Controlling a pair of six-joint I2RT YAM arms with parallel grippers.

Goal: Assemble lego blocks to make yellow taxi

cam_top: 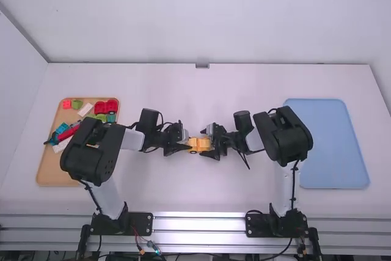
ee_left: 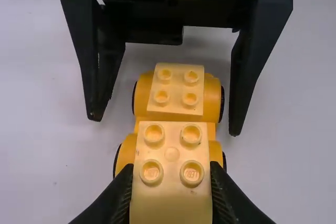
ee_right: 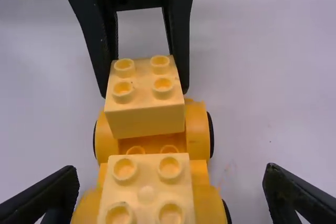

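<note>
Right in the middle of the smooth white tabletop [cam_top: 183,194], between both arms: a yellow car [ee_right: 198,129] with fat, rounded sides and black-edged wheels. At its nine o'clock end, a pale yellow block [ee_right: 144,121], hard and boxy, with four round bumps, a bit crooked over the car. Squeezed around that block, the left hand [cam_top: 187,141], black and pointy. At the car's three o'clock end, another pale block [ee_left: 177,92], with flat sides and four bumps too. Around that one, the right hand [cam_top: 211,143], let go, wide apart on both sides. Farther out toward nine o'clock, partly under the left arm [cam_top: 91,151], a tan tray [cam_top: 55,178] with red, green, white and blue-green toy pieces [cam_top: 101,108]. Far out toward three o'clock, a flat blue tray [cam_top: 333,145] with round corners.
</note>
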